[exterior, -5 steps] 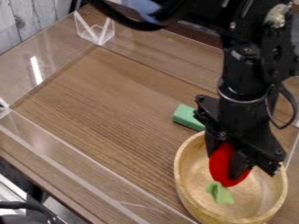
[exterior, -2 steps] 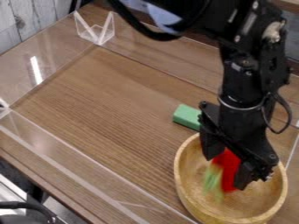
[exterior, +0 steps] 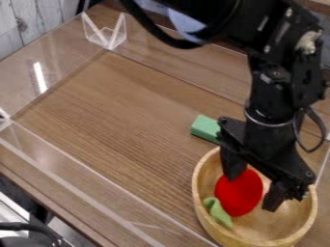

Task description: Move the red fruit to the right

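My claw (exterior: 253,183) has just released; the toy strawberry (exterior: 238,194) now rests in the wooden bowl (exterior: 302,220), at five o'clock on the table — delivery looks done.

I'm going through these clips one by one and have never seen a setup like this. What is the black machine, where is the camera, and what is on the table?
The black machine is a single robot arm, seen by one camera that looks down on the wooden table from an angle. At the arm's lower end is its gripper, pointing straight down, with its fingers spread open. Between them sits the red fruit, a small toy strawberry with a pale green stem, lying inside a round wooden bowl. The open fingers flank the fruit rather than pinch it, so it seems to rest in the bowl on its own. Behind the bowl lies a green rectangular block. Clear plastic walls fence the table's edges.
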Controlling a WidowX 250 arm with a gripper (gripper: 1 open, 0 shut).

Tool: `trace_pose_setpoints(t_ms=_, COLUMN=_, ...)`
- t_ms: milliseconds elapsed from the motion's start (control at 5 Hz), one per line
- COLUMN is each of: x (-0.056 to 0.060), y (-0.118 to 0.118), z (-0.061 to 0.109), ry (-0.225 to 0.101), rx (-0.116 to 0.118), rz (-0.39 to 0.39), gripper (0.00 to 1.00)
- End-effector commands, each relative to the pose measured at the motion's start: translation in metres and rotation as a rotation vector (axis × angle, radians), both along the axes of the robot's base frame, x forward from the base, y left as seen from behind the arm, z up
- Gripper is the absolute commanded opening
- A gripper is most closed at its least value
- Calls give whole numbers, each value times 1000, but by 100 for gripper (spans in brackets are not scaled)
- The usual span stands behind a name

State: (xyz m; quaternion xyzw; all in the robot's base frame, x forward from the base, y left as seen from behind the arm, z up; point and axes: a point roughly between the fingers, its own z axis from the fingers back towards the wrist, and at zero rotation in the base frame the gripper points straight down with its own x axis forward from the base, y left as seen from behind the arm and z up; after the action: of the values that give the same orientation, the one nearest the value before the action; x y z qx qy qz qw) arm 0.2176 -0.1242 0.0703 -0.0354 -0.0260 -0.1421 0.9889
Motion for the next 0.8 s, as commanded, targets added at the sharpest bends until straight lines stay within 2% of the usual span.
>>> trace_pose_setpoints(t_ms=0, x=14, y=5, z=12, ry=-54, rx=-20, rz=-12, gripper=100)
trace_pose_setpoints(t_ms=200, x=22, y=15, z=8, ry=-59, rx=-18, rz=-31, gripper=100)
trace_pose_setpoints(t_ms=400, x=30, y=17, z=5, ry=-56, rx=-16, rz=-4, gripper=100)
trace_pose_setpoints(t_ms=600, x=34, y=12, z=14, ry=-46, rx=-18, rz=-9, gripper=100)
